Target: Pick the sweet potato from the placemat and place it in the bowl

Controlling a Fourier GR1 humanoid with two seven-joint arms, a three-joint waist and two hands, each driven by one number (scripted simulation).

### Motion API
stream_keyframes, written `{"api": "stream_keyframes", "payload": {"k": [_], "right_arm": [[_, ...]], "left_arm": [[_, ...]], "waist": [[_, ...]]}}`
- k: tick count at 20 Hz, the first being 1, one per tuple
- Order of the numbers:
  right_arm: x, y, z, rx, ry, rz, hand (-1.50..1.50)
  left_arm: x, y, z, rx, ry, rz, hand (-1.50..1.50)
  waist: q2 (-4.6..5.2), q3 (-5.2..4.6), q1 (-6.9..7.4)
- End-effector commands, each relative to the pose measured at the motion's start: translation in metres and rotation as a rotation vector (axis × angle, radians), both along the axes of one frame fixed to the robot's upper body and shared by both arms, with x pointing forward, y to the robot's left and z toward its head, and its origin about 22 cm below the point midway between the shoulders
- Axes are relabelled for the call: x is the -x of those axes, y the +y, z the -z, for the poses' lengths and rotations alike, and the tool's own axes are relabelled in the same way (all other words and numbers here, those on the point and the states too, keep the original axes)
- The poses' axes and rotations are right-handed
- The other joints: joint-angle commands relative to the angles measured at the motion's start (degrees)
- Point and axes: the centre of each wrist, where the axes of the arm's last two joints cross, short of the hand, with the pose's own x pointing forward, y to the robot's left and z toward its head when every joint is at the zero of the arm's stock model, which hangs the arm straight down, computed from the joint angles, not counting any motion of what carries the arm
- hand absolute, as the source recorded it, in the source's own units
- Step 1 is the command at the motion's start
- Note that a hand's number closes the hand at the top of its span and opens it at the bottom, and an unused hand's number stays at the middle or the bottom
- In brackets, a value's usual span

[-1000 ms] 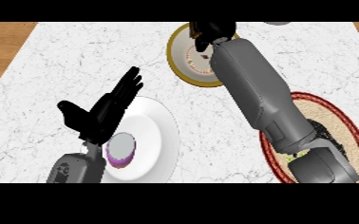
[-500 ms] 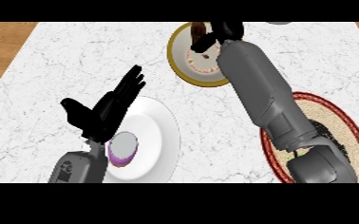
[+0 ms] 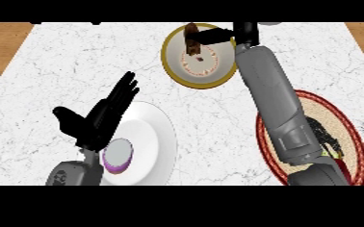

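Head view: the right hand point(image 3: 226, 34) reaches over the bowl point(image 3: 175, 70) at the far side of the counter point(image 3: 85, 53), its fingers stretched to the left across the rim. The sweet potato point(image 3: 192, 39) sits at their tips, over the bowl's far part. Whether the fingers are curled round it or it already lies free against the inner wall, I cannot tell.

The risk, as I judge it, is in the let-go. The potato is close to the far rim, not over the middle, so a release there could leave it perched on the edge or tip it out onto the counter. Fingers drawn away sideways could also drag it along.

Its long axis runs from the far rim toward the bowl's centre, nearly straight up and down in the view, one end pointing at the centre.

The placemat point(image 3: 341, 120) lies at the right, partly under the forearm. The left hand point(image 3: 96, 118) rests with fingers straight over a white plate point(image 3: 160, 139).
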Motion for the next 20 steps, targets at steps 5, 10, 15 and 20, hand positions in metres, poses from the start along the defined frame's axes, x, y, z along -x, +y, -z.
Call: {"api": "stream_keyframes", "payload": {"k": [5,10,15,20], "right_arm": [[0.044,-0.036,0.021,-0.209,-0.116,-0.161,-1.50],[0.100,-0.071,0.048,-0.210,-0.155,-0.232,-1.50],[0.174,-0.110,0.093,-0.158,-0.145,-0.265,1.50],[0.270,-0.139,0.138,-0.154,-0.035,-0.275,1.50]], "left_arm": [[-0.001,0.014,0.006,-0.010,0.019,-0.076,0.00],[0.008,0.028,0.008,-0.006,0.033,-0.104,0.00],[0.017,0.026,0.015,0.010,0.043,-0.125,0.00],[0.022,0.028,0.010,0.000,0.029,-0.148,0.00]], "waist": [[-1.52,-0.14,-3.93],[-1.88,-0.17,-6.13],[-1.95,-0.22,-8.08],[-1.78,-0.12,-8.26]]}}
